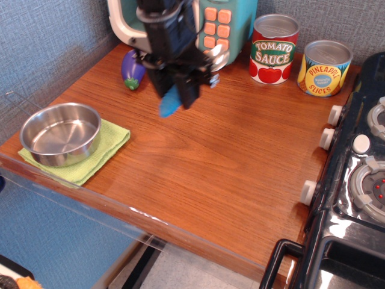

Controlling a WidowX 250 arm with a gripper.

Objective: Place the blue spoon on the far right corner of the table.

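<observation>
My black gripper [178, 95] is shut on the blue spoon [169, 105] and holds it lifted above the reddish-brown table [198, 156], in the far left part. The ribbed blue handle hangs below the fingers. The spoon's silver bowl [218, 58] shows to the right of the gripper, in front of the toy microwave. The image is blurred around the gripper.
A purple toy eggplant [133, 68] lies at the far left. A toy microwave [225, 24] stands at the back. A tomato sauce can [274, 49] and a pineapple can [324, 68] stand at the far right. A steel bowl [60, 133] sits on a green cloth [111, 140]. A black stove [355, 180] borders the right.
</observation>
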